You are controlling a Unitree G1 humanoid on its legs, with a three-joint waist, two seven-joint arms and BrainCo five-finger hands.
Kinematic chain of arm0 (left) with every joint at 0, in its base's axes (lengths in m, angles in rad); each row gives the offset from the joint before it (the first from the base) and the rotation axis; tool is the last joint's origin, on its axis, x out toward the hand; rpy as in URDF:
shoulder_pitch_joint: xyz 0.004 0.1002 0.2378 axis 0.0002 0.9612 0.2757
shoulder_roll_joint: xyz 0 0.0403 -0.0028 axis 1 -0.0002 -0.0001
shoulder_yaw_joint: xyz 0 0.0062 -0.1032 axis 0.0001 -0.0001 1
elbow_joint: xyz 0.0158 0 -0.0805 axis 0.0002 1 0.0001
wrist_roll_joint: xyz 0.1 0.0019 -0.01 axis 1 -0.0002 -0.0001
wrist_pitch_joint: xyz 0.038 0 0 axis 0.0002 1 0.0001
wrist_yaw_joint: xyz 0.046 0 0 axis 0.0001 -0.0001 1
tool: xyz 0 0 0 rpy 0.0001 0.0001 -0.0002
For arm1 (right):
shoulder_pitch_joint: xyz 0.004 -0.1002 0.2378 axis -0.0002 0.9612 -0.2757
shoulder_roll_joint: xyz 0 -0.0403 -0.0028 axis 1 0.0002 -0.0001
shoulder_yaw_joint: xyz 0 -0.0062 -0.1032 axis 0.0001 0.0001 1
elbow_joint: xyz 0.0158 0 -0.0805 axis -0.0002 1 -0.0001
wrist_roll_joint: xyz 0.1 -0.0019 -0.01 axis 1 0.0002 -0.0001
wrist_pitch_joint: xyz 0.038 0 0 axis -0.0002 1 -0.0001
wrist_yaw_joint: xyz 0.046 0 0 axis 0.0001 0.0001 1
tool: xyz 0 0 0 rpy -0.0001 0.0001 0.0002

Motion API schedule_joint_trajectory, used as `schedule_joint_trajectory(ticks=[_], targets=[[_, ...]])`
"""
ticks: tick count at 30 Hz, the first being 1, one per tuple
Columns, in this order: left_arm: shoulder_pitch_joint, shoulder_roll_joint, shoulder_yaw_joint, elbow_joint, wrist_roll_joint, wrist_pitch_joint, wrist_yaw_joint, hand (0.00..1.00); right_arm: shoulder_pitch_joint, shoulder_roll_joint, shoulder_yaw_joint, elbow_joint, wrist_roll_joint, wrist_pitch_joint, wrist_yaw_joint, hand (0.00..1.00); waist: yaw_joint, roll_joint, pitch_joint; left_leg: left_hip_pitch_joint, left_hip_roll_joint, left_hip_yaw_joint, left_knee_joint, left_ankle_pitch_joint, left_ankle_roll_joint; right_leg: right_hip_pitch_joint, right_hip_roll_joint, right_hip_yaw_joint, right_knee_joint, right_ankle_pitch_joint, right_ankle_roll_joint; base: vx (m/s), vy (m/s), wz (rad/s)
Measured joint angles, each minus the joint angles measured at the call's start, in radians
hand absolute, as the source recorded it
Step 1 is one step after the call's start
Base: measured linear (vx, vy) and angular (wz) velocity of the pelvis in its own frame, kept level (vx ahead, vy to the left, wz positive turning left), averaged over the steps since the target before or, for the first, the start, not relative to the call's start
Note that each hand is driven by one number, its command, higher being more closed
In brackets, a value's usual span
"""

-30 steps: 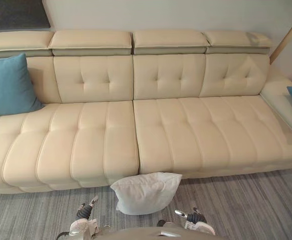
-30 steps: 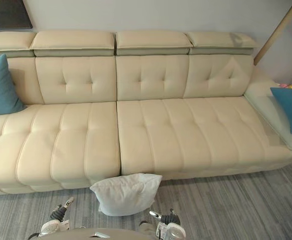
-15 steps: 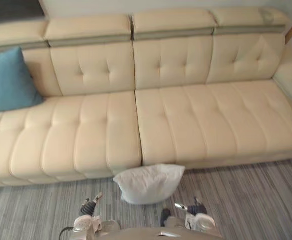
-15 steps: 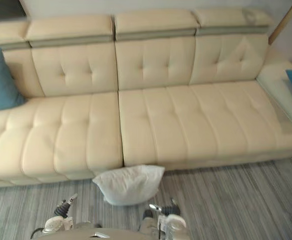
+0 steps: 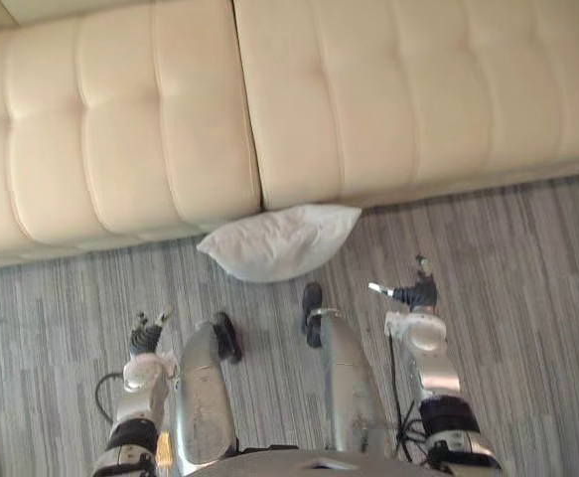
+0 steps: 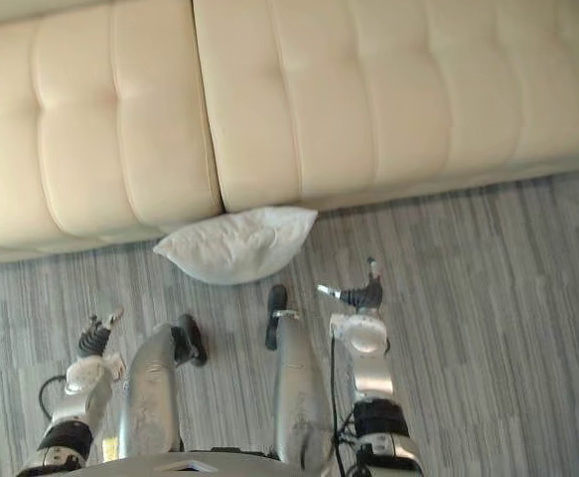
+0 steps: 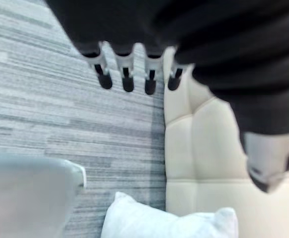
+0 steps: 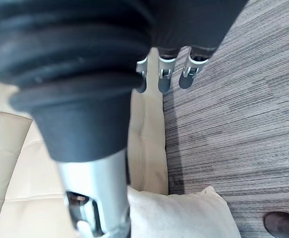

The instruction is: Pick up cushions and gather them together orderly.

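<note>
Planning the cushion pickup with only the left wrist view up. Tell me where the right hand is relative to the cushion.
Observer: The right hand is open over the carpet, right of the cushion and nearer the robot, not touching it.
Operator: Now place the left hand.
Observer: The left hand is on the cushion's left, farther from it than the right hand is, open and empty.
Operator: Say how the cushion sits by the sofa.
Observer: It lies on the carpet with its far edge against the sofa front, below the seam between two seat sections.
</note>
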Motion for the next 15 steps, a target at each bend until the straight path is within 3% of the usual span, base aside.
schedule_joint_trajectory(ticks=[5,10,15], targets=[[-0.131,0.029,-0.004,-0.028,0.000,0.000,0.001,0.00,-0.173,-0.047,0.004,0.005,0.000,-0.003,-0.039,0.00,0.008,0.002,0.051,-0.174,0.019,-0.029,0.080,0.004,0.008,-0.155,0.002,-0.002,0.063,0.010,-0.006,-0.09,-0.014,0.07],[-0.292,0.105,-0.031,-0.067,0.002,-0.002,0.007,0.00,-0.377,-0.102,0.039,0.091,0.000,-0.004,-0.047,0.00,0.017,0.001,0.106,-0.358,0.024,-0.051,0.154,0.011,0.018,-0.332,-0.009,-0.003,0.136,0.012,-0.009,-0.08,-0.010,0.07],[-0.396,0.136,-0.039,-0.088,0.002,-0.005,0.023,0.00,-0.492,-0.112,0.054,0.182,0.003,0.005,-0.046,0.00,0.019,0.004,0.120,-0.473,0.026,-0.073,0.198,0.019,0.026,-0.435,-0.016,-0.013,0.182,0.017,-0.016,-0.06,-0.012,0.08]])
